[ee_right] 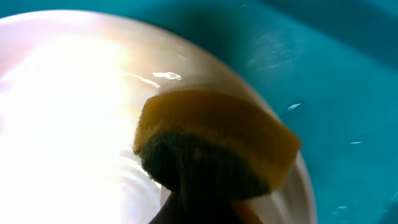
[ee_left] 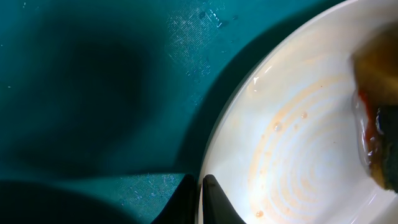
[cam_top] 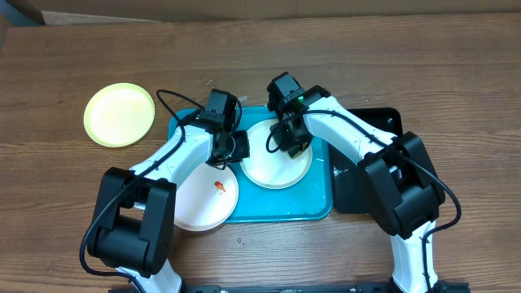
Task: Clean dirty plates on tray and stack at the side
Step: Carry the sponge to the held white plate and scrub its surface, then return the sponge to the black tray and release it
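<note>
Plates lie in three places around the two tools. The centre white plate (cam_top: 277, 163) sits inside the turquoise tray (cam_top: 317, 205), between the tools. The left tool (cam_top: 230, 146) is at the plate's left rim and the right tool (cam_top: 289, 140) is over its upper right part. A second white plate (cam_top: 199, 203), marked with a small red-orange smear (cam_top: 220, 187), lies just below the left tool, overlapping the tray's lower left corner and jutting onto the wooden tabletop (cam_top: 407, 65). A pale yellow-green plate (cam_top: 119, 114) rests on the tabletop, well apart to the left and outside the tray. A black tray (cam_top: 354, 187) lies just beside the turquoise tray's right edge, partly under the right arm (cam_top: 350, 134). The left arm (cam_top: 175, 163) comes from the lower left and reaches up and to the right. The right arm comes from the lower right and reaches up and to the left, so both wrists meet over the tray. In the left wrist view, the tool's two dark fingers (ee_left: 219, 205) are pinched together on the thin rim of the centre white plate, whose surface shows faint orange sauce streaks (ee_left: 292, 162) in rings. In the right wrist view, the tool is clenched on a yellow sponge (ee_right: 217, 134) with a dark green scouring face, and the sponge sits against the plate near its rim.
</note>
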Robot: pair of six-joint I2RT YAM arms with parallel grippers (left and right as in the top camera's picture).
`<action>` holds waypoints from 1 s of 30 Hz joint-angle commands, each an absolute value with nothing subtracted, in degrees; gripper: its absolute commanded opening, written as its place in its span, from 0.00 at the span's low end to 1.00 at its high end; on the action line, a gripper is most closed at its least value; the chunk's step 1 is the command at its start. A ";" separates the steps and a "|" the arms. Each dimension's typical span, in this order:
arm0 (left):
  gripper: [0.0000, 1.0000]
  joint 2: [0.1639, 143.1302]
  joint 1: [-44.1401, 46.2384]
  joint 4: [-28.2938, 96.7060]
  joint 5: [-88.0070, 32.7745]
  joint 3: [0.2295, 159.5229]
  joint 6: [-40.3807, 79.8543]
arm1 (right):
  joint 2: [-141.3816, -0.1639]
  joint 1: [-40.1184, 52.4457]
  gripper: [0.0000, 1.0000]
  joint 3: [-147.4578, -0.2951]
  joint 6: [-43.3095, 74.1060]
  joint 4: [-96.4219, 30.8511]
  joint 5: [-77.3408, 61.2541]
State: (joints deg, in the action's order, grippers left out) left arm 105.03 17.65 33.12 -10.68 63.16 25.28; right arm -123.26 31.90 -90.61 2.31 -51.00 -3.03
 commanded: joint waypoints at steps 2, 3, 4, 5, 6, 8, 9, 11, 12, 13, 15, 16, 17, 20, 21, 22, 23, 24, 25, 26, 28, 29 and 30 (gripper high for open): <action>0.08 105.75 18.09 32.69 -11.46 63.86 24.86 | -123.59 33.01 0.04 -88.84 2.07 -51.77 -12.95; 0.08 105.75 18.09 32.67 -11.46 63.86 24.86 | -123.59 33.06 0.04 -88.84 2.07 -51.77 -13.98; 0.08 105.75 18.09 32.67 -11.46 63.86 24.86 | -123.59 33.06 0.04 -88.84 2.07 -51.75 -15.16; 0.08 105.75 18.09 32.67 -11.46 63.86 24.86 | -123.57 33.06 0.04 -88.86 2.04 -51.70 -16.62; 0.08 105.75 18.09 32.67 -11.46 63.86 24.86 | -123.57 33.04 0.04 -88.99 2.04 -51.70 -17.82; 0.08 105.75 18.09 32.69 -11.46 63.86 24.84 | -123.55 32.71 0.04 -89.65 2.02 -51.75 -20.53; 0.08 105.75 18.09 32.69 -11.46 63.86 24.84 | -123.55 32.27 0.04 -90.17 1.98 -51.77 -22.17; 0.08 105.75 18.09 32.71 -11.46 63.86 24.84 | -123.55 31.18 0.04 -91.55 1.37 -52.23 -25.89; 0.08 105.75 18.09 32.73 -11.46 63.86 24.84 | -123.55 30.39 0.04 -92.53 1.17 -52.75 -27.99; 0.08 105.75 18.09 32.73 -11.46 63.86 24.84 | -123.55 29.67 0.04 -93.38 0.97 -53.23 -29.71; 0.08 105.75 18.09 32.73 -11.44 63.86 24.84 | -123.48 27.75 0.04 -95.74 -0.08 -55.24 -34.02; 0.08 105.75 18.09 32.75 -11.46 63.86 24.84 | -123.48 26.72 0.04 -97.03 -0.80 -56.69 -36.01; 0.08 105.75 18.09 32.75 -11.46 63.86 24.84 | -123.44 25.76 0.04 -98.21 -1.30 -58.13 -37.23; 0.08 105.75 18.09 32.73 -11.44 63.86 24.84 | -123.33 22.37 0.04 -102.43 -2.61 -64.79 -37.58; 0.08 105.75 18.09 32.73 -11.44 63.86 24.84 | -123.17 21.19 0.04 -103.70 -3.81 -67.40 -37.58; 0.08 105.75 18.09 32.75 -11.44 63.86 24.84 | -123.00 19.79 0.04 -104.97 -5.41 -70.54 -37.43; 0.08 105.75 18.09 32.73 -11.44 63.86 24.84 | -122.78 18.63 0.04 -105.82 -6.17 -73.14 -36.51; 0.09 105.75 18.09 32.75 -11.44 63.86 24.84 | -122.58 17.56 0.04 -106.26 -6.13 -74.89 -35.03; 0.09 105.75 18.09 32.73 -11.44 63.86 24.84 | -122.32 16.32 0.04 -106.45 -6.07 -76.69 -32.62; 0.09 105.75 18.09 32.73 -11.44 63.86 24.84 | -122.10 15.22 0.04 -106.48 -6.04 -78.15 -30.17; 0.09 105.75 18.09 32.73 -11.44 63.86 24.84 | -121.99 12.69 0.04 -106.48 -5.93 -81.56 -24.80; 0.09 105.75 18.09 32.73 -11.44 63.86 24.84 | -121.99 11.44 0.04 -106.48 -5.76 -83.13 -22.57; 0.09 105.75 18.09 32.73 -11.44 63.86 24.84 | -121.99 10.41 0.04 -106.48 -5.76 -84.29 -20.88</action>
State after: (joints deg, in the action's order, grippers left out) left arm 105.03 17.65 32.97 -10.92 63.16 25.28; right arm -123.37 13.17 -105.12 -4.62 -82.21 -28.40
